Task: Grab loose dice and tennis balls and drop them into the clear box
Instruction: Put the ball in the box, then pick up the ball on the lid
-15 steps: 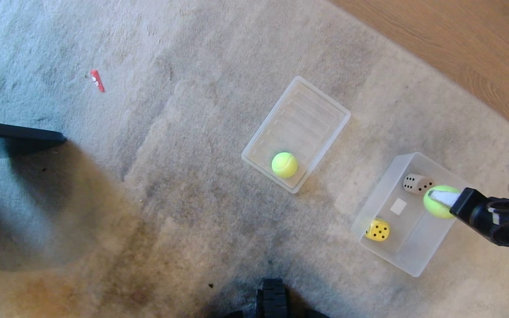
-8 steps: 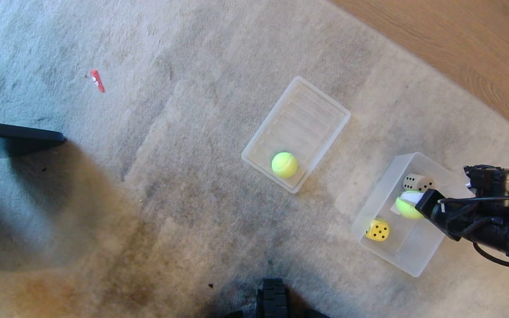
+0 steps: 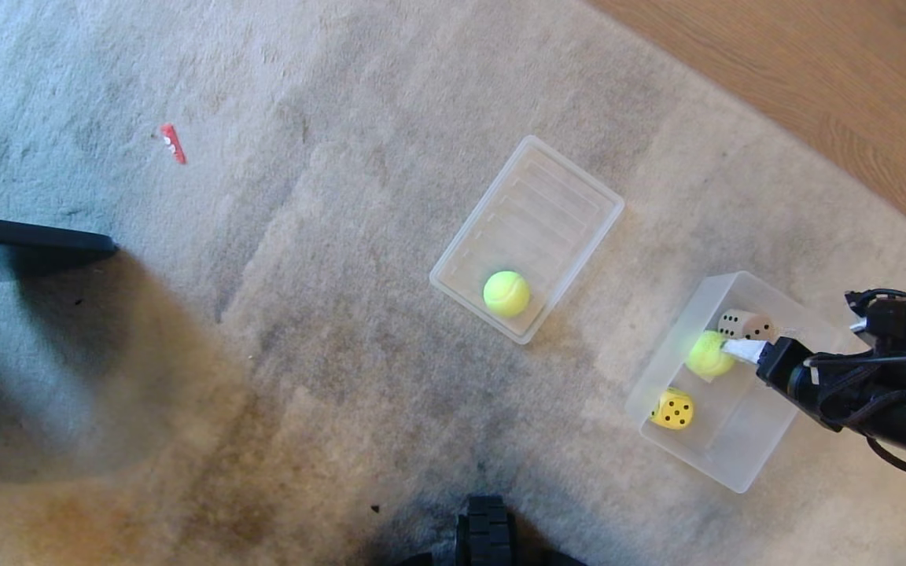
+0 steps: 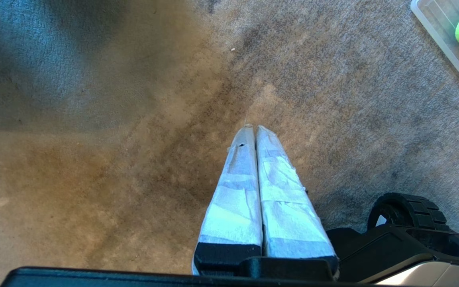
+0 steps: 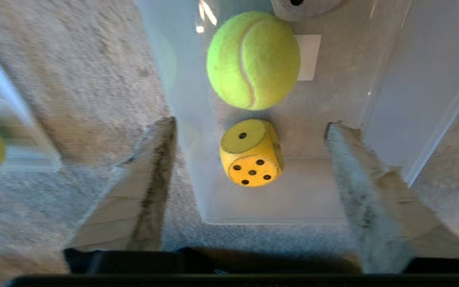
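Note:
The clear box [image 3: 661, 358] stands on the carpet at the right. Inside it lie a tennis ball [image 3: 708, 354], a yellow die [image 3: 672, 409] and a tan die [image 3: 742, 325]. My right gripper [image 3: 745, 350] hangs over the box, open and empty. In the right wrist view its jaws stand wide apart [image 5: 250, 122] above the yellow die [image 5: 252, 153], with the ball [image 5: 253, 59] free just beyond. A second tennis ball [image 3: 506, 293] rests in the flat ridged tray [image 3: 579, 189]. My left gripper [image 4: 253, 128] is shut and parked over bare carpet.
A small red scrap [image 3: 173, 143] lies on the carpet at the far left. A dark furniture edge [image 3: 20, 236] juts in at the left. Wood floor [image 3: 815, 79] begins past the carpet's far right edge. My base [image 3: 488, 534] shows at the bottom.
My right gripper opened and let go of the tennis ball, which dropped into the clear box beside the tan die. The right arm swung further over the box.

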`<state>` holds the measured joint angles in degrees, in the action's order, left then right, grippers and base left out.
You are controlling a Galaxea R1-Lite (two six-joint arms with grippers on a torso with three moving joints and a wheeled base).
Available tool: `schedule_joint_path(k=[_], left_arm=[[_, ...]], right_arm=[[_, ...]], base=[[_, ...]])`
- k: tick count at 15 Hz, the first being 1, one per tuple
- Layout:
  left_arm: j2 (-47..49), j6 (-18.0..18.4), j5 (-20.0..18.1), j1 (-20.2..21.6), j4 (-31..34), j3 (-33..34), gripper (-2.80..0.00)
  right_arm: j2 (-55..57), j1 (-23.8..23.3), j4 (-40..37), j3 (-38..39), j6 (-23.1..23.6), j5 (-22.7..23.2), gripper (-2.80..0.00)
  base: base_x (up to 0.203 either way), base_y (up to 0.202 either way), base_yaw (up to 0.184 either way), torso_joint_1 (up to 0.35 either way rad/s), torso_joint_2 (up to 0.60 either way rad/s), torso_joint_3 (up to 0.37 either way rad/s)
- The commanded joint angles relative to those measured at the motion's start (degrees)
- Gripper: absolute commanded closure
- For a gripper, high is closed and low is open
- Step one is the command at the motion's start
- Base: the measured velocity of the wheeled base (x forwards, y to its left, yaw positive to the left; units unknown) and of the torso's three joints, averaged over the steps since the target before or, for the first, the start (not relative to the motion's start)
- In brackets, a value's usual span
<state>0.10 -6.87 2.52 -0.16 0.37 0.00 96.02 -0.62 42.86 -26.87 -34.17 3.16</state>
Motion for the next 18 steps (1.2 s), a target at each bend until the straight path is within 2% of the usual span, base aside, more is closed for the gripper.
schedule_joint_path(k=[1,5,10,12,14,16,18], left_arm=[[0.0,-0.1,0.0,0.0,0.0,0.0,0.00],[0.0,-0.1,0.0,0.0,0.0,0.0,0.00],[0.0,-0.1,0.0,0.0,0.0,0.0,0.00],[0.0,-0.1,0.0,0.0,0.0,0.0,0.00],[0.0,-0.1,0.0,0.0,-0.1,0.0,0.00],[0.0,-0.1,0.0,0.0,0.0,0.0,0.00],[0.0,-0.1,0.0,0.0,0.0,0.0,0.00]], right_arm=[[-9.0,-0.1,-2.1,0.6,-0.1,-0.8,0.00],[-31.2,0.8,-16.1,1.8,3.8,-1.6,0.00],[-65.8,1.1,-43.6,2.7,9.7,-2.7,0.00],[-77.9,0.7,-52.3,4.7,13.8,-4.0,0.00],[-86.0,0.2,-55.7,10.5,18.5,-6.2,0.00],[-90.1,0.0,-52.8,19.0,22.9,-7.6,0.00],[-96.0,0.0,-49.7,22.7,27.6,-7.5,0.00]], base=[[0.000,0.000,0.000,0.000,0.00,0.000],[0.000,0.000,0.000,0.000,0.00,0.000],[0.000,0.000,0.000,0.000,0.00,0.000],[0.000,0.000,0.000,0.000,0.00,0.000],[0.000,0.000,0.000,0.000,0.00,0.000],[0.000,0.000,0.000,0.000,0.00,0.000],[0.000,0.000,0.000,0.000,0.00,0.000]])
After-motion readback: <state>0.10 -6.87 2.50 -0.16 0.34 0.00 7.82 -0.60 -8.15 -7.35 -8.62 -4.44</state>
